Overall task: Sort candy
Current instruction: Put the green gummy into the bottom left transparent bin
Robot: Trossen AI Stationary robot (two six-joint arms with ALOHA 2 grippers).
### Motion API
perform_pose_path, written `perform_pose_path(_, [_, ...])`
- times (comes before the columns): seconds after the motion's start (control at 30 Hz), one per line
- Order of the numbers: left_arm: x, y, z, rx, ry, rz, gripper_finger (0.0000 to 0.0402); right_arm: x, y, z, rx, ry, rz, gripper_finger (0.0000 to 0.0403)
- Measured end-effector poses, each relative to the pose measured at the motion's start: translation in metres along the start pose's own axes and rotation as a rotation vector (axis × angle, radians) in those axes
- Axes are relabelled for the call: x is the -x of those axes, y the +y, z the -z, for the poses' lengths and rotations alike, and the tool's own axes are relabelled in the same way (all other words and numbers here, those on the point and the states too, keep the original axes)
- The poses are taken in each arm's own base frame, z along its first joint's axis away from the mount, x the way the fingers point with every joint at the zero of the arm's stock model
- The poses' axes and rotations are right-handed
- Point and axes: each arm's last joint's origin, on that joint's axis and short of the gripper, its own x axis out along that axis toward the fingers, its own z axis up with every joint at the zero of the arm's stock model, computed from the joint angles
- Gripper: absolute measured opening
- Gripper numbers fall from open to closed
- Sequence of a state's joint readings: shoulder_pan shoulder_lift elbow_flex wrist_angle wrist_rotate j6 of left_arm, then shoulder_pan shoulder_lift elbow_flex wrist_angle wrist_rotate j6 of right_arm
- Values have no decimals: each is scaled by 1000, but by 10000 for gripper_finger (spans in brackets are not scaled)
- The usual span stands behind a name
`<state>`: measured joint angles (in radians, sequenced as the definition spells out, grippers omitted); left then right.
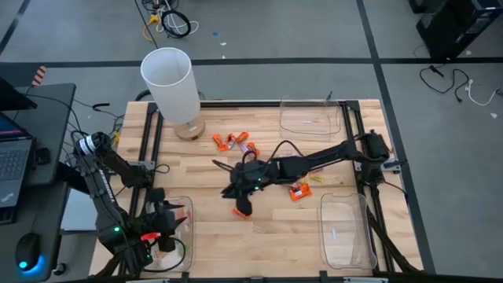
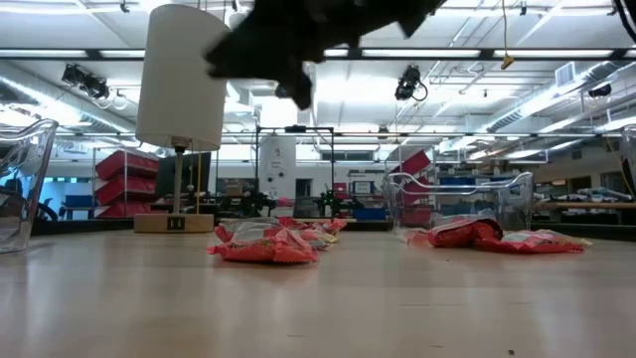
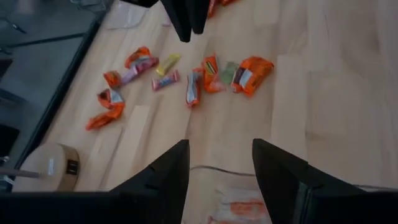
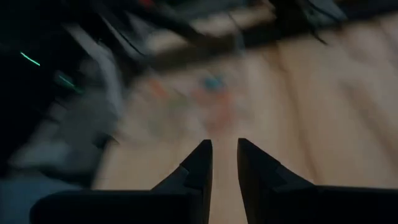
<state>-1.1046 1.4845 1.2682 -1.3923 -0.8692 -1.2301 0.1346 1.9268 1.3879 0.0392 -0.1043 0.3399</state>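
Currently the right gripper (image 1: 240,207) hangs mid-frame in the high view, fingers (image 4: 202,163) narrow with a bare gap between, likely lining up on a small orange-wrapped candy (image 1: 236,211) beneath. More wrapped candy (image 1: 233,141) lies upper-centre. Left gripper (image 1: 167,228) waits lower left over a clear plastic tray (image 1: 187,248), fingers part open. Pale wooden counter (image 1: 204,228); workshop shelving behind.

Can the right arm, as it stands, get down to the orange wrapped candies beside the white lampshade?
Probably yes. The right gripper hangs over bare wood at mid-table, and the orange wrapped candies lie open on the wooden table, nothing lying between. The white lampshade stands off to one side.
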Motion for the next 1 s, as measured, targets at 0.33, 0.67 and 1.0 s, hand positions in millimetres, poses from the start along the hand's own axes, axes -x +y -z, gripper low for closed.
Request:
perform_pose_path(0.33, [0,0,-1,2,-28,-8,177,9,9,45,437,426,113,60])
perform_pose_path(0.67, [-4,1,4,-22,-53,-37,177,-25,-10,74,317,456,231,62])
perform_pose_path(1.0, [-5,1,4,-28,-64,-46,177,-32,-13,81,235,466,226,93])
